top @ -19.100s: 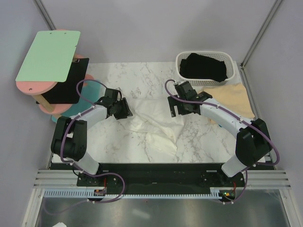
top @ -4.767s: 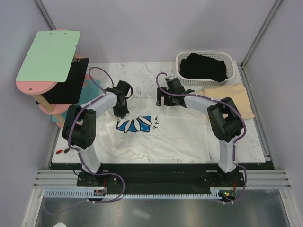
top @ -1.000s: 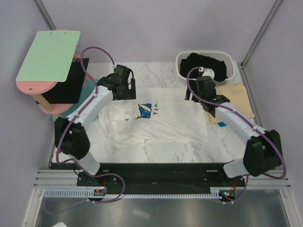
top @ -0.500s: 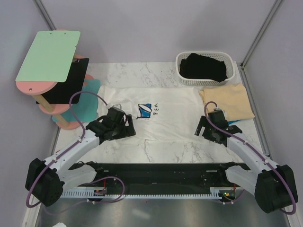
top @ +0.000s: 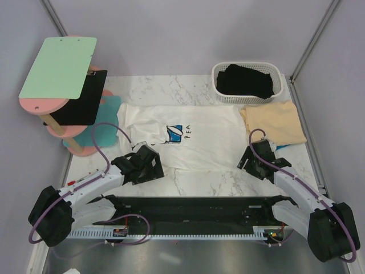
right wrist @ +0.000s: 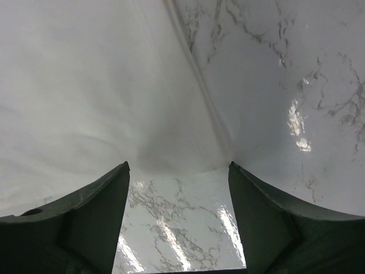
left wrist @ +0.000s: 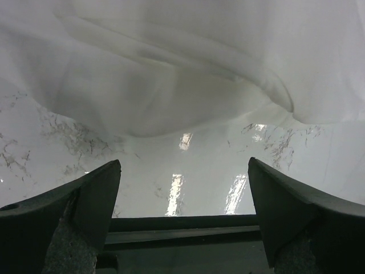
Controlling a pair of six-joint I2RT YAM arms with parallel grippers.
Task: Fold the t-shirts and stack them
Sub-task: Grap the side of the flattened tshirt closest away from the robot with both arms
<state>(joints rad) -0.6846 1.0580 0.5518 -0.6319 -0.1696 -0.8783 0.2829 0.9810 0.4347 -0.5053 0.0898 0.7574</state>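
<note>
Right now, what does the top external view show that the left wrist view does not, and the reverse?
Only the top external view: the blue print and lettering on the white t-shirt, the tan t-shirt beside it, the black t-shirt in the basket, and the right gripper. Only the left wrist view: the white t-shirt's near edge in a raised fold just ahead of the open fingers, nothing between them. Both: the white t-shirt, the marble table and the left gripper.

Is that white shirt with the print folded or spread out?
Partly folded: the white t-shirt lies in a long rectangle, no sleeves out to the sides, its print facing up.
</note>
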